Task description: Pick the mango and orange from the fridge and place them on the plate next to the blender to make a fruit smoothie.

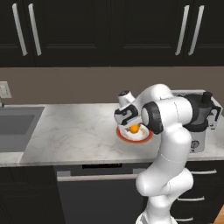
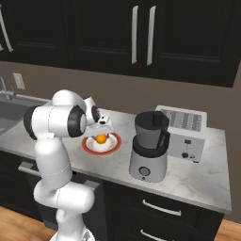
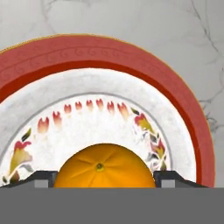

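Hovering over the plate (image 3: 183, 113), the gripper (image 3: 104, 177) points straight down at the orange (image 3: 105, 166), which sits on the plate's pale centre between the 2 fingertips; jaws apart, whether pads touch fruit unclear. Blender (image 2: 149, 146) stands just beside.

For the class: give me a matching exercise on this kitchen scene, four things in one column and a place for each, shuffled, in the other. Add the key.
Things:
1. orange
2. plate
3. blender
4. toaster

Places:
A. behind the blender, by the wall
B. on the counter, left of the blender
C. on the plate, between the tool's fingertips
D. right of the plate, before the toaster

Pairs: 1-C, 2-B, 3-D, 4-A
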